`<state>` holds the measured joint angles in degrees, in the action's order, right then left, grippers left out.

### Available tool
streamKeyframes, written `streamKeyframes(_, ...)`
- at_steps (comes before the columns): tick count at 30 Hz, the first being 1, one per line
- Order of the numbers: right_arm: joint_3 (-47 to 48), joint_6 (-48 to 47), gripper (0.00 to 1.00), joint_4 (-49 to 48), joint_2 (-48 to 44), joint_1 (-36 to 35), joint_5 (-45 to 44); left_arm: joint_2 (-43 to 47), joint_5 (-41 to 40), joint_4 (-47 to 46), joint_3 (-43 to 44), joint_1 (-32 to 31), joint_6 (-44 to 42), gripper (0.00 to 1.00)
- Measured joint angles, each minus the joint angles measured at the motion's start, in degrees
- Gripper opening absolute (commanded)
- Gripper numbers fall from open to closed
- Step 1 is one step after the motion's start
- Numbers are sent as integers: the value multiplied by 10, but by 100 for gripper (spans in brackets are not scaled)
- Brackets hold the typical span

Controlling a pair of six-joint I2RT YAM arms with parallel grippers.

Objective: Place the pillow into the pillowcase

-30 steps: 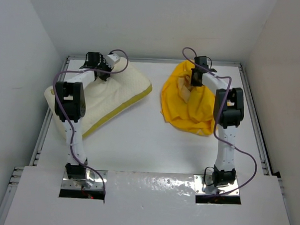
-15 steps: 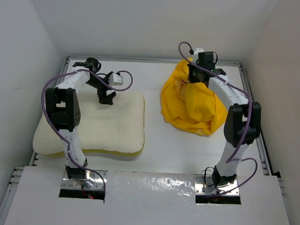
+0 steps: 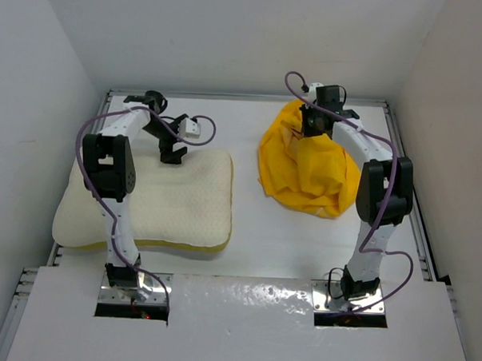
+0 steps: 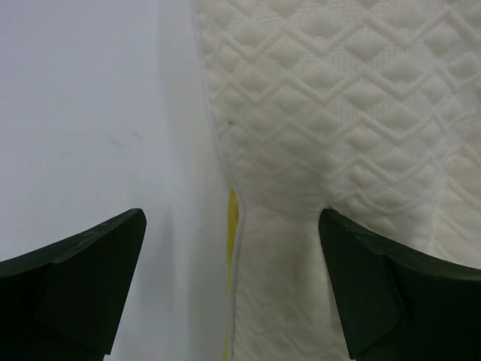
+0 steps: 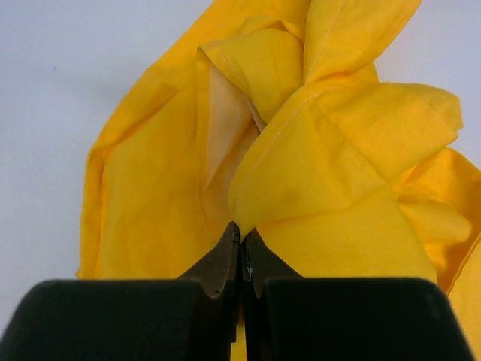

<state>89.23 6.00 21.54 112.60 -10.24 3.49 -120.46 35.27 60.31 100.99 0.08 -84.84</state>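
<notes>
The pillow (image 3: 156,201) lies flat on the left half of the white table (image 3: 254,245), its long axis running from 9 o'clock to 3 o'clock in my overhead view. The quilted cream face is up, and a yellow-green band shows along the edge facing 6 o'clock. My left gripper (image 3: 173,149) hangs over the pillow's 12 o'clock edge with its jaws spread wide and nothing between them. On its wrist camera the two dark fingers (image 4: 83,263) straddle the seam where the diamond-patterned pillow (image 4: 353,113) meets the bare tabletop, one finger over each. Well apart at 3 o'clock, the pillowcase (image 3: 305,171) sits as a crumpled bright yellow heap. It is broad and rounded toward 6 o'clock and drawn to a narrow peak at 12 o'clock. There my right gripper (image 3: 311,124) meets it, so I read its longer line as running 12 to 6. The right wrist view shows that gripper (image 5: 240,239) pressed closed, its tips at a fold of the yellow pillowcase (image 5: 323,150) and a sliver of yellow between the fingers. I cannot make out which way the pillowcase's opening faces.
</notes>
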Motion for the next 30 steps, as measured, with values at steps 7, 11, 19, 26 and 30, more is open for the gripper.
streamKeyframes(7, 4, 0, 0, 2, 0, 0, -3, -70, 7, 86, 56, -21, -42, 100)
streamKeyframes(11, 5, -2, 0, 9, 0, 0, -5, -78, 18, 102, 108, -16, -10, 100)
streamKeyframes(19, 5, -7, 0, 13, 0, 0, -14, -15, 51, 101, 138, -10, 0, 100)
streamKeyframes(26, 5, -11, 0, 14, 0, 0, -19, 31, 8, 61, -15, -46, 47, 100)
streamKeyframes(30, 5, -11, 0, 13, 0, 0, -19, 15, -28, -54, -76, -49, 135, 100)
